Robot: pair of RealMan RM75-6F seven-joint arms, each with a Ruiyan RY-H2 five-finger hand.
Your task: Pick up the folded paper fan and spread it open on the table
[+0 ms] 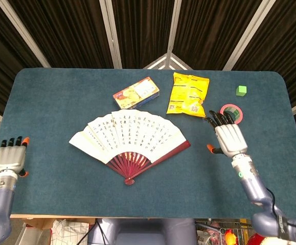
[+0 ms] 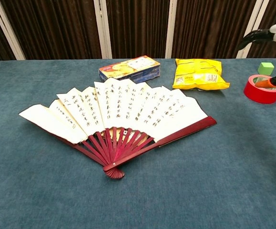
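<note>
The paper fan (image 1: 130, 138) (image 2: 114, 114) lies spread open and flat on the blue table (image 1: 55, 102), its white leaf with black script fanned above dark red ribs and pivot. My left hand (image 1: 10, 157) hovers at the table's far left edge, fingers straight and apart, holding nothing; the chest view does not show it. My right hand (image 1: 228, 137) is right of the fan, fingers extended and apart, empty. Its fingers, thumb and part of its palm (image 2: 252, 37) reach into the chest view at the upper right edge.
A snack box (image 1: 136, 93) (image 2: 129, 68) and a yellow chip bag (image 1: 187, 94) (image 2: 198, 74) lie behind the fan. A red tape roll (image 1: 232, 112) (image 2: 263, 88) sits just beyond my right hand. A green cube (image 1: 241, 90) (image 2: 265, 67) stands farther back right.
</note>
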